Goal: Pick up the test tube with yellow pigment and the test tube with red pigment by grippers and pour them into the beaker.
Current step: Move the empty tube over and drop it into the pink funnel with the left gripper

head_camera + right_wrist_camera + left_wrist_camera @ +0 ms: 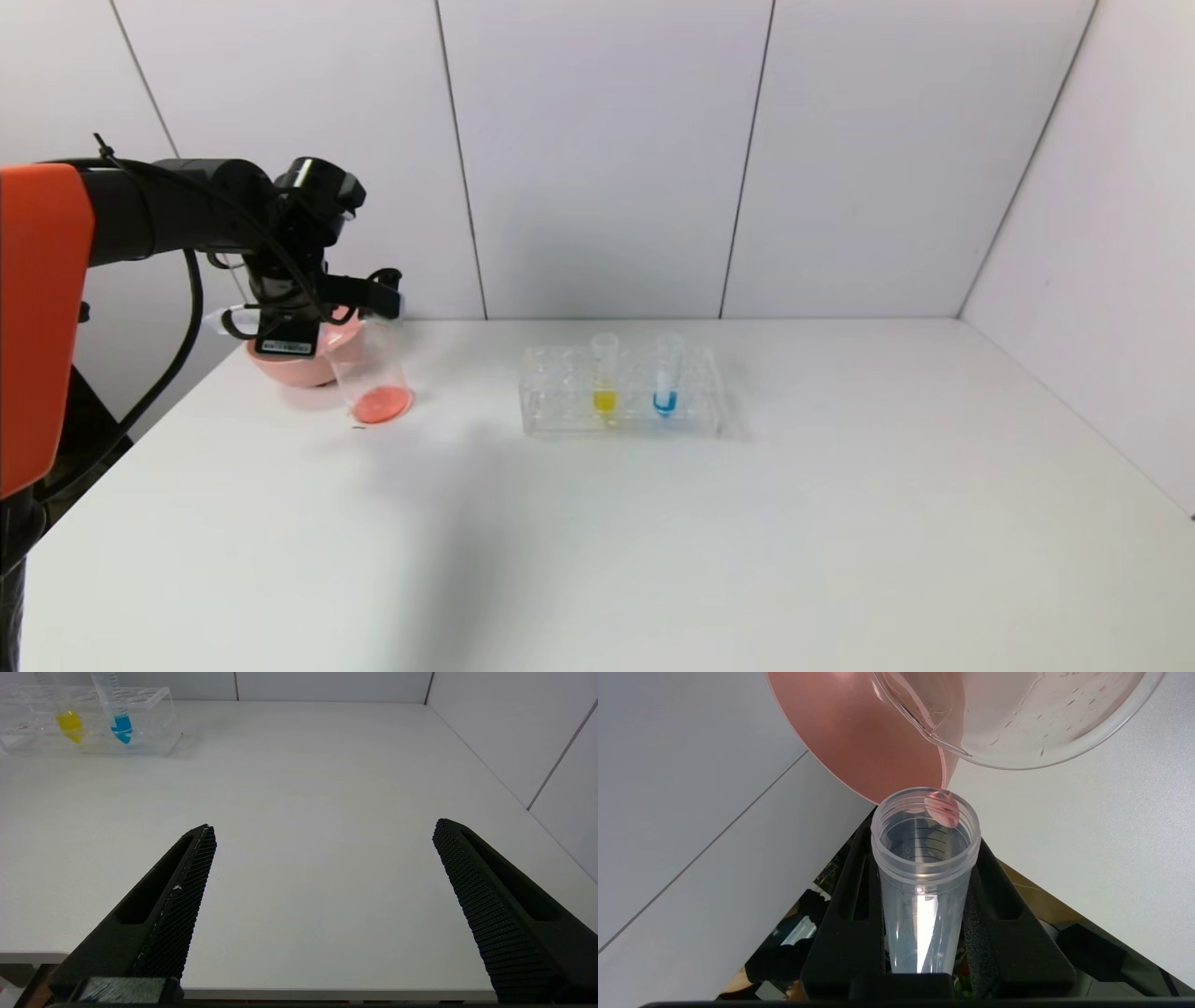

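The left gripper [924,933] clamps the test tube with red pigment [924,877], tipped mouth-first at the rim of the beaker [369,378] so the last pink drop can fall; red liquid already pools in the beaker, just beside the pink bowl [280,366]. The right gripper [322,858] waits spread wide over the table's [747,541] near edge. The test tube with yellow pigment [605,373] stands in the rack [621,403], 1 pour left.

The left tool [373,294] hovers over the beaker [372,373] of red liquid beside the pink bowl [294,359].
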